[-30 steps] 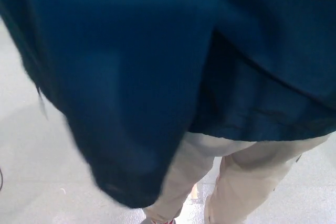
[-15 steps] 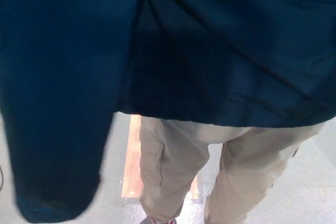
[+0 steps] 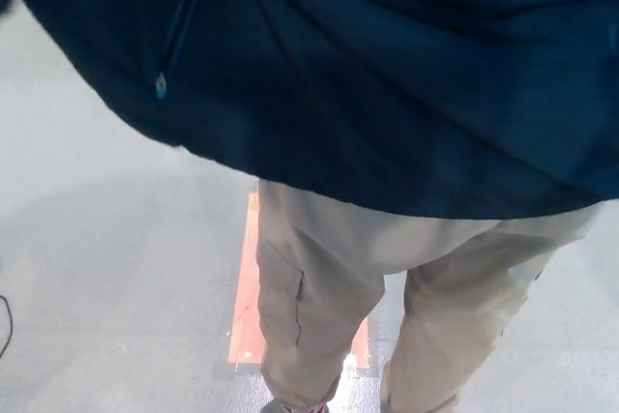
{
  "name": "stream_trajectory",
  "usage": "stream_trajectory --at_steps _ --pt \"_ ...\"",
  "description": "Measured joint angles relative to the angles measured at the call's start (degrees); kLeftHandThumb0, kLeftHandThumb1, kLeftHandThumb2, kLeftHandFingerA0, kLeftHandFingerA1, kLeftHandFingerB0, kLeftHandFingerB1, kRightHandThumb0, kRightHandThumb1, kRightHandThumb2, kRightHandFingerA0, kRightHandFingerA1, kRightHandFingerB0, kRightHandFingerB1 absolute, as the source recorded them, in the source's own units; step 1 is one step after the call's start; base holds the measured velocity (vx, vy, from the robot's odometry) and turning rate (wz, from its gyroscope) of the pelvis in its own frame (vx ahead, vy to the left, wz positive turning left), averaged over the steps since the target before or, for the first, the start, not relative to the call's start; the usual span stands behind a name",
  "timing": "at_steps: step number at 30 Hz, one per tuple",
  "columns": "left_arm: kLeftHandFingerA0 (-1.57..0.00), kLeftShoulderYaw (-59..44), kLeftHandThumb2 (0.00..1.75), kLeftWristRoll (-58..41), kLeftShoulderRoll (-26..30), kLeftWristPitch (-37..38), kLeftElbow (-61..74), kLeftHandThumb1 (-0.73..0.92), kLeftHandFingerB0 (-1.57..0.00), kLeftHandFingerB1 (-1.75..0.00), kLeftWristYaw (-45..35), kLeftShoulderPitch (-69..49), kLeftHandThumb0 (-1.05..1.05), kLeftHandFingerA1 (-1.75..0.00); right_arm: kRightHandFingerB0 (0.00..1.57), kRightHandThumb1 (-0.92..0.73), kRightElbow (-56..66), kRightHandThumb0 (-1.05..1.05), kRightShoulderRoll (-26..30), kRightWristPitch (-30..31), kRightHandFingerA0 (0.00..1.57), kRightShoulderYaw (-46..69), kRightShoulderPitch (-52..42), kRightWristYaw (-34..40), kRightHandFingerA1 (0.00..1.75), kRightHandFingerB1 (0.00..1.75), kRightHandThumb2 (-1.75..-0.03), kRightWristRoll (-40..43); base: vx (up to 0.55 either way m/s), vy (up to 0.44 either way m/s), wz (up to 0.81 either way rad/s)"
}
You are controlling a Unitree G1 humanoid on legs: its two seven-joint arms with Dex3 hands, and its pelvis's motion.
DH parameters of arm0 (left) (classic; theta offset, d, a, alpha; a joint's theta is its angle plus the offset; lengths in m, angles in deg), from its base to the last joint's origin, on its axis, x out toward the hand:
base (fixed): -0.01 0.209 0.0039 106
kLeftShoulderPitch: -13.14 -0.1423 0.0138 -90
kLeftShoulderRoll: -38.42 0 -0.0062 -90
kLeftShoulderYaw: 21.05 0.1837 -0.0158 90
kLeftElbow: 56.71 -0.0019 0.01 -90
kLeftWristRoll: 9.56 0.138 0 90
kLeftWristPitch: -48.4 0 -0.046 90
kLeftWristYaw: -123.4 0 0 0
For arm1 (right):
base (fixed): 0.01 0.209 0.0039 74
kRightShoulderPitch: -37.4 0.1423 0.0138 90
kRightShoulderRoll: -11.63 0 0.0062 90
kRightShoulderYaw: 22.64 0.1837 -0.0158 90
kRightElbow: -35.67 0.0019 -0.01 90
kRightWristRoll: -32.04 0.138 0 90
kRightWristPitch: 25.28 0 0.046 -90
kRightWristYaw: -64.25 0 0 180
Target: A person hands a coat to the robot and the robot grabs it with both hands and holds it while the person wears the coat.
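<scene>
A dark blue coat [image 3: 387, 74] fills the upper half of the head view, and its hem runs from the upper left down to the right edge. A small zipper pull [image 3: 161, 86] hangs on the coat at the left. Below the hem show a person's legs in beige trousers [image 3: 319, 287], standing close in front of me. Neither of my hands shows anywhere in the picture.
Grey floor [image 3: 97, 268] spreads on the left and at the lower right. An orange-red strip of floor marking [image 3: 246, 307] lies behind the person's legs. A thin black cable [image 3: 6, 321] curls at the left edge.
The hanging sleeve that covered the left side has swung up and out of sight. The coat now sits higher, and more floor and trousers show.
</scene>
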Motion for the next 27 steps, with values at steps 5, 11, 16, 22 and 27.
stream_trajectory --at_steps 5,11,16,22,27 --pt "0.0 -0.5 0.92 0.0 0.5 -1.1 -0.3 0.66 0.0 -0.11 0.1 0.0 -0.83 0.0 0.0 -0.74 -0.1 -1.04 0.2 0.4 0.0 -0.8 0.0 -0.7 0.01 0.0 -1.08 -0.4 0.0 0.0 0.0" --pt "0.0 -4.9 1.1 -1.7 1.8 -1.7 -0.6 0.8 0.0 -0.05 -0.1 -0.3 -1.05 -0.11 0.0 -0.76 -0.2 -1.05 1.5 1.8 0.0 1.2 0.4 -4.2 0.05 0.0 -1.09 0.4 0.0 0.0 0.0" --pt "0.0 -6.4 0.65 -2.4 2.4 -3.1 -0.6 0.86 0.0 0.0 -0.8 -0.2 -0.88 0.0 0.0 -0.77 -0.2 -1.05 2.1 2.2 0.0 1.9 0.5 -4.5 0.02 0.0 -1.09 0.5 0.0 0.0 0.0" --pt "0.0 -11.0 1.07 -4.6 2.3 -3.5 -0.2 0.75 0.0 -0.09 -1.0 -0.3 -1.0 -0.11 0.0 -0.71 0.0 -0.97 2.3 1.5 0.0 5.0 0.5 -4.0 0.0 0.0 -1.01 1.7 0.0 0.0 0.0" --pt "0.0 -15.1 0.96 -6.9 2.7 -2.6 0.8 0.7 0.0 -0.05 -0.2 -0.6 -0.96 0.0 0.0 -0.77 1.1 -1.05 3.8 -0.6 0.0 8.4 0.5 -3.8 0.07 0.01 -1.07 3.6 0.0 0.0 0.0"
